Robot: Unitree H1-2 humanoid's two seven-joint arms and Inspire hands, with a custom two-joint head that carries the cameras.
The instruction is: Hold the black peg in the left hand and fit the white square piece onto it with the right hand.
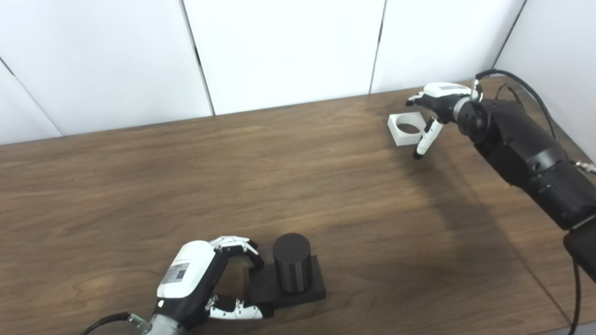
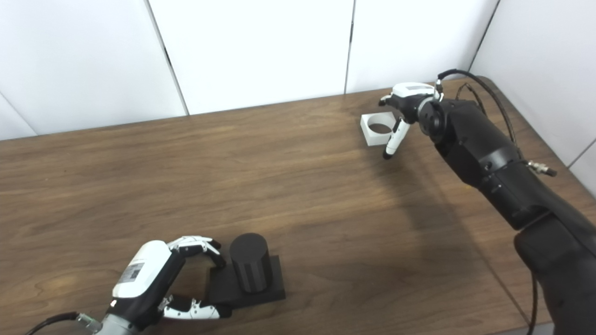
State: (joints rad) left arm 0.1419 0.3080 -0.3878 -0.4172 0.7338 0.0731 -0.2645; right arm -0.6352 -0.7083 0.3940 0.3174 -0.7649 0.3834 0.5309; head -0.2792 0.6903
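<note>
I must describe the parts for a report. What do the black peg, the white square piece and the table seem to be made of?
Black peg: probably matte plastic; dull, with no shine, and faint vertical ridges.
White square piece: probably plastic too; plain opaque white, smooth walls, no gloss.
Table: wood or wood-look laminate; brown grain lines with a soft sheen. Which one, I cannot tell.

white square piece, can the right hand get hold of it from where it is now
Probably yes: the right hand is open right at the white square piece, fingers over its far side and thumb on the near side, with nothing between them.
</note>
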